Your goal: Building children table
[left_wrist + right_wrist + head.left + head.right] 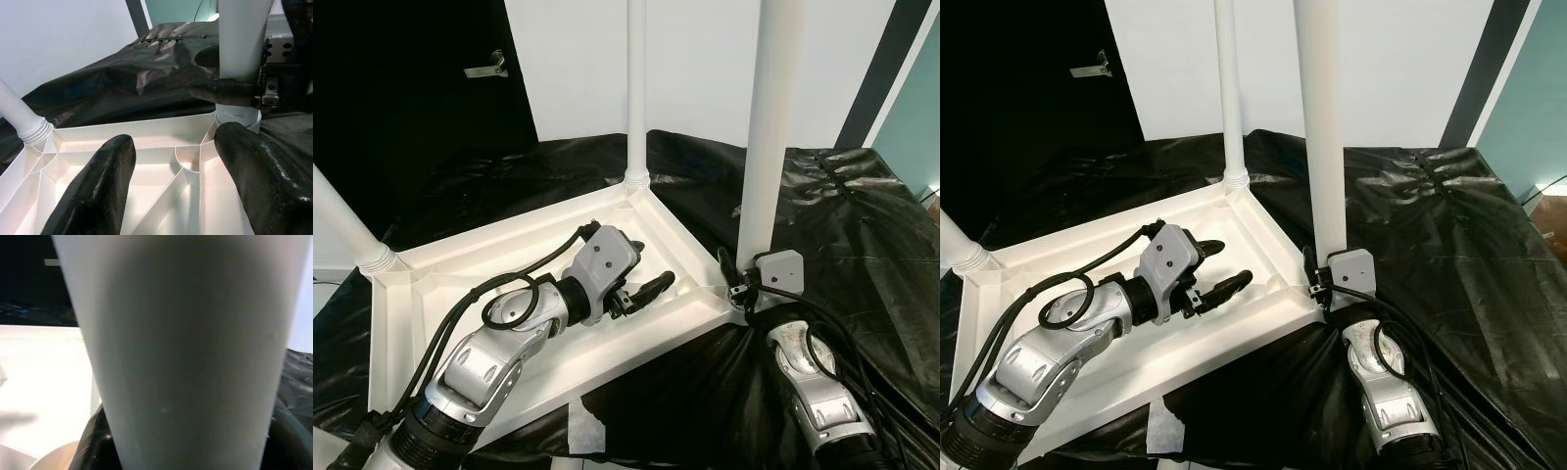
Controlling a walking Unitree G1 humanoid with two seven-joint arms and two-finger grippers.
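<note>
Now right gripper (736,284) clamps table leg (766,147); left gripper (641,284) gapes over tabletop (460,264).

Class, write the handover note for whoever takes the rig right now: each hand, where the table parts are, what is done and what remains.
Left hand: open, hovering over the ribbed underside of the tabletop, holding nothing.
Right hand: shut on the near right leg, at its base by the corner socket.
Tabletop lies upside down on black sheeting.
Done: the far leg and the left leg stand in their sockets.
Left: I cannot tell whether the gripped leg is fully seated; check it. The near left corner is out of view.
</note>
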